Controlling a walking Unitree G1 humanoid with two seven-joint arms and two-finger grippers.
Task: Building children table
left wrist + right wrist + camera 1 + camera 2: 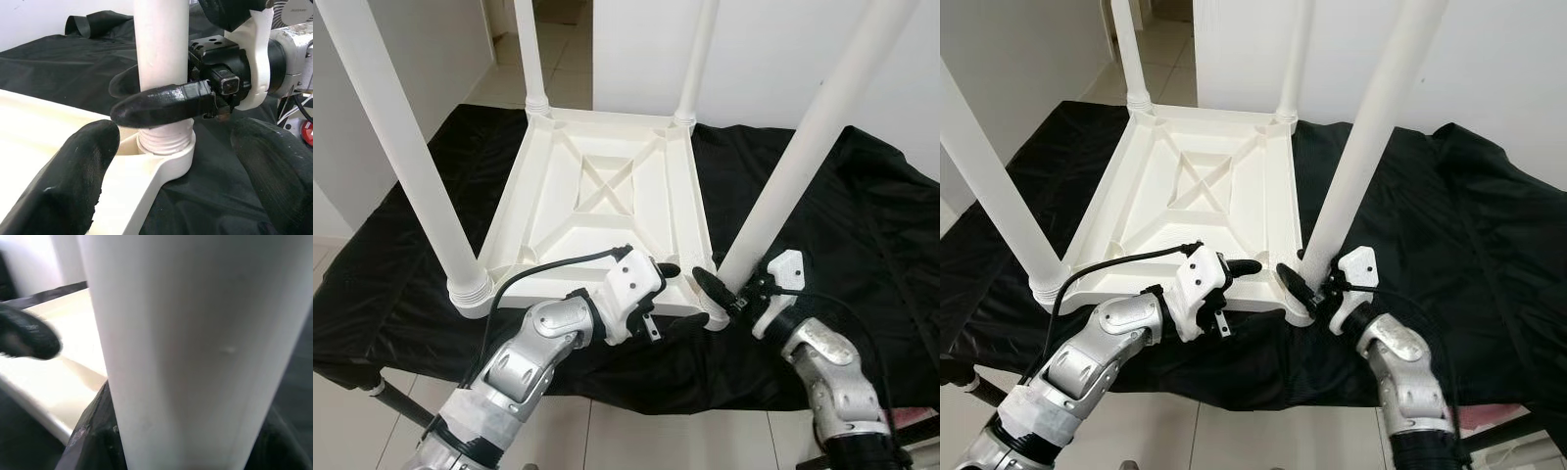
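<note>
A white plastic children's table [597, 186] lies upside down on a black cloth, its legs pointing up. The near-right leg [803, 147] stands in its threaded corner socket [166, 147]. My right gripper [720, 284] is shut on this leg just above the socket, one black finger [161, 105] across its front. In the right wrist view the leg [195, 347] is very close. My left gripper [677, 296] is open at the same corner, to the left of the leg, one finger over the table's edge and one above the cloth, holding nothing.
The black cloth [862, 225] covers a low surface and drops off at its front edge close to my arms. The near-left leg [411, 166] and two far legs stand upright. White walls rise behind and tiled floor [636, 436] lies below.
</note>
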